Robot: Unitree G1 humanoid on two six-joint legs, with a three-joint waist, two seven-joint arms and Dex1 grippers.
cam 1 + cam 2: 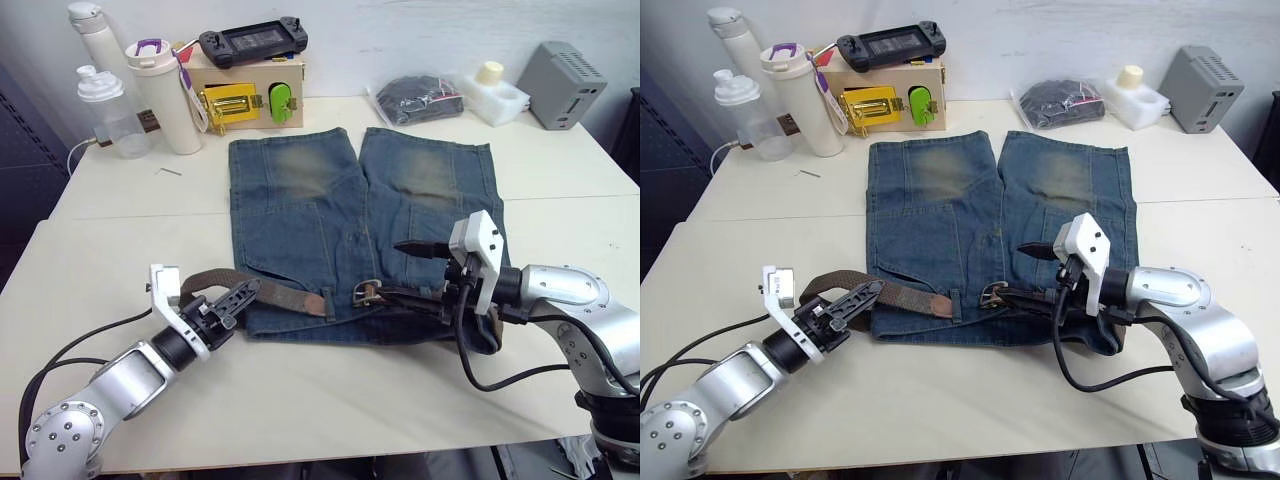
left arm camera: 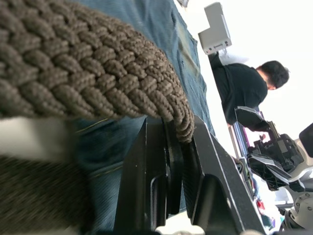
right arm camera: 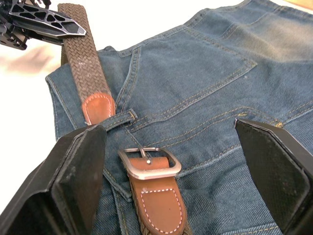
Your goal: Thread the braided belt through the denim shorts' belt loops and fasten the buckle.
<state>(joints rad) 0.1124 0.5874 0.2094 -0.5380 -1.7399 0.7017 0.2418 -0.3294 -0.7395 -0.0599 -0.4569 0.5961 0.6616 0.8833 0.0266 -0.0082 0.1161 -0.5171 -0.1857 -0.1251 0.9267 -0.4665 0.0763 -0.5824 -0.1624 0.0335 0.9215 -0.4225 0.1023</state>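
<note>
Left wrist view shows the left gripper [image 1: 236,297] clamped on the dark-brown woven braided belt [image 1: 262,291] at the near-left edge of the faded blue denim shorts [image 1: 350,215], flat on the cream table [image 1: 300,400]. Its tan tip rests at a belt loop [image 3: 120,119]. Right gripper [image 1: 420,272] hovers wide open above the silver rectangular buckle [image 3: 149,164] mid-waistband, nearest the robot.

1. The left arm reaches forward low over the table, bent at the elbow.
2. The left gripper [image 1: 232,302] has its two black fingers pinched together on the braided belt [image 1: 285,296].
3. The right arm bends inward across the front.
4. The right gripper [image 1: 415,270] has its fingers spread wide apart.
</note>
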